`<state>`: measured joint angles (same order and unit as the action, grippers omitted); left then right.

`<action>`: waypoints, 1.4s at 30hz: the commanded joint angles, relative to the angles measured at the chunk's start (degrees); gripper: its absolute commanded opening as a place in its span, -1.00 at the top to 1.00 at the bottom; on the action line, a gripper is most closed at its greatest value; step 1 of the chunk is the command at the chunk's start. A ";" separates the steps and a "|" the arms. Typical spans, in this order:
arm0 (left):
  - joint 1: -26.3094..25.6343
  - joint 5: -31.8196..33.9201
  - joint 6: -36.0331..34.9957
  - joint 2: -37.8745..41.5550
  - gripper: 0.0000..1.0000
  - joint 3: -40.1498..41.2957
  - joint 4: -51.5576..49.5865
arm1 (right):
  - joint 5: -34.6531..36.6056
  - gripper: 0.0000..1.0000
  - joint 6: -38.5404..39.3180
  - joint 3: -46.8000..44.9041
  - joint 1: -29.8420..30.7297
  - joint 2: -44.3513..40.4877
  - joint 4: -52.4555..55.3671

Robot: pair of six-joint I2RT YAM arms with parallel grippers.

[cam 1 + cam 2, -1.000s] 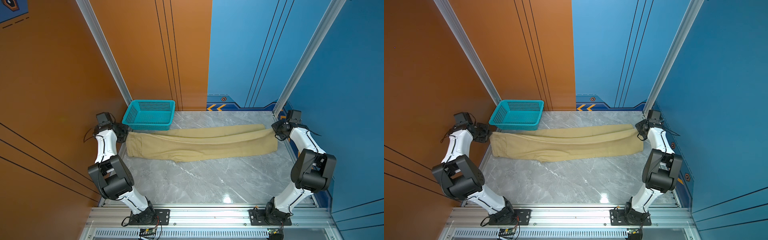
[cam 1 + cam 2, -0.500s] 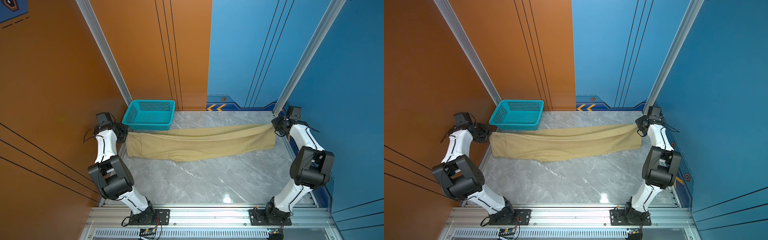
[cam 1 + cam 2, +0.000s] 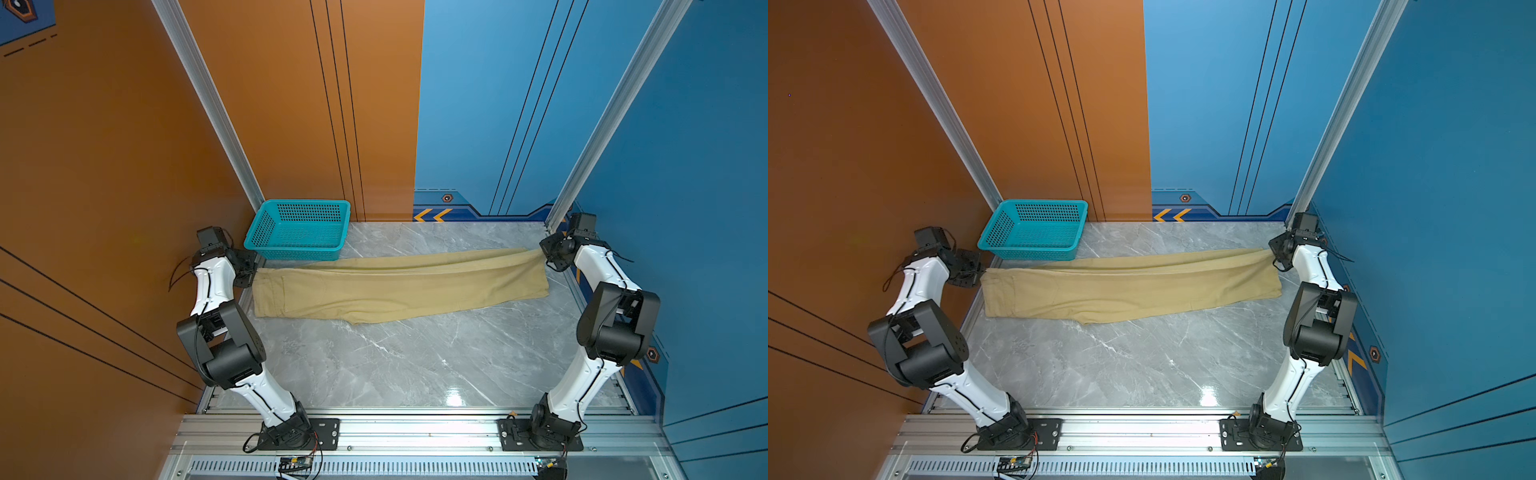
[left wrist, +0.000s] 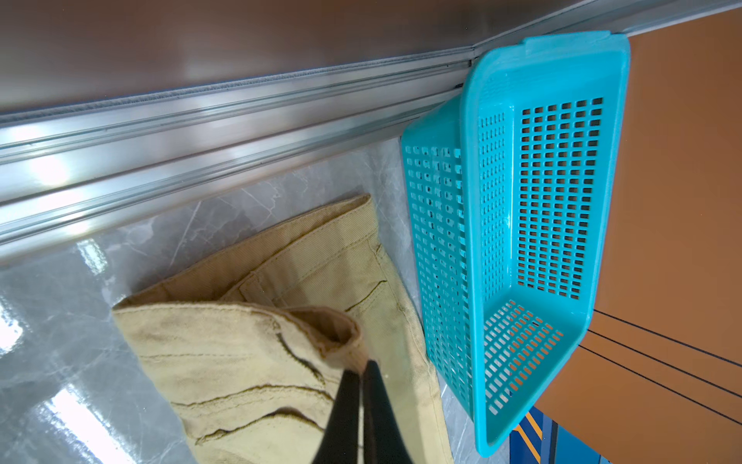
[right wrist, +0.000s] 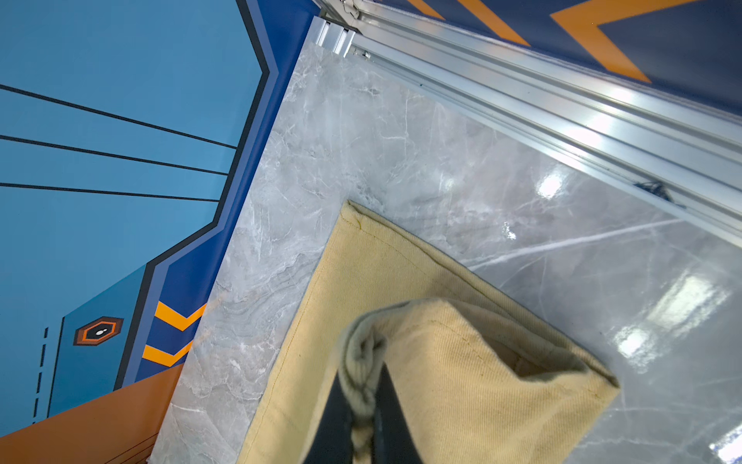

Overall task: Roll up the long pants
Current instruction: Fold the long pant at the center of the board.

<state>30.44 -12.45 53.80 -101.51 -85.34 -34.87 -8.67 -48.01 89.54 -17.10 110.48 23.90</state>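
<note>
The long pants [image 3: 395,286] [image 3: 1125,286] are khaki-tan trousers stretched across the far half of the grey marble table, folded lengthwise, waistband at the left and leg hems at the right. My left gripper [image 3: 250,272] [image 3: 979,270] is shut on the far corner of the waistband; in the left wrist view the gripper [image 4: 361,371] pinches a raised fold of the pants [image 4: 257,353]. My right gripper [image 3: 545,255] [image 3: 1274,255] is shut on the far corner of the hems; in the right wrist view the gripper [image 5: 363,385] holds bunched cloth of the pants [image 5: 461,361].
A teal plastic basket [image 3: 299,228] [image 3: 1034,228] [image 4: 522,225] stands in the far left corner, just behind the waistband. Aluminium rails [image 4: 200,132] [image 5: 562,104] edge the table on both sides, close to each gripper. Orange and blue walls enclose the table.
The right gripper has moved toward the back wall, lifting the far edge of the hems; the upper leg now lies over the lower one. The left arm has stayed put.
</note>
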 commanded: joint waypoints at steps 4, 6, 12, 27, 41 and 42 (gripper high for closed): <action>0.34 4.94 -0.37 -1.60 1.00 -3.08 1.56 | 3.96 1.00 0.82 6.04 -0.15 4.41 3.46; 0.41 5.05 -0.28 -1.97 1.00 -3.08 1.78 | 4.30 1.00 0.73 6.89 -0.13 5.42 3.82; 0.37 5.09 -0.88 -3.85 1.00 -4.04 1.83 | 5.06 1.00 0.79 9.68 -0.20 7.97 5.07; -2.05 6.40 -2.58 -7.81 0.53 -5.71 3.06 | 4.96 1.00 0.45 17.11 0.00 17.25 5.97; -7.53 5.81 -4.66 -1.81 -0.70 -2.05 3.04 | 3.78 -0.45 1.94 21.67 0.23 21.60 5.81; -8.81 4.92 -5.13 -1.33 -0.70 -1.71 3.05 | 4.20 -0.75 2.24 21.28 0.31 21.10 5.83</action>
<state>24.77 -5.85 51.37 -106.39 -88.05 -32.29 -5.87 -46.30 110.48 -16.75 131.52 28.99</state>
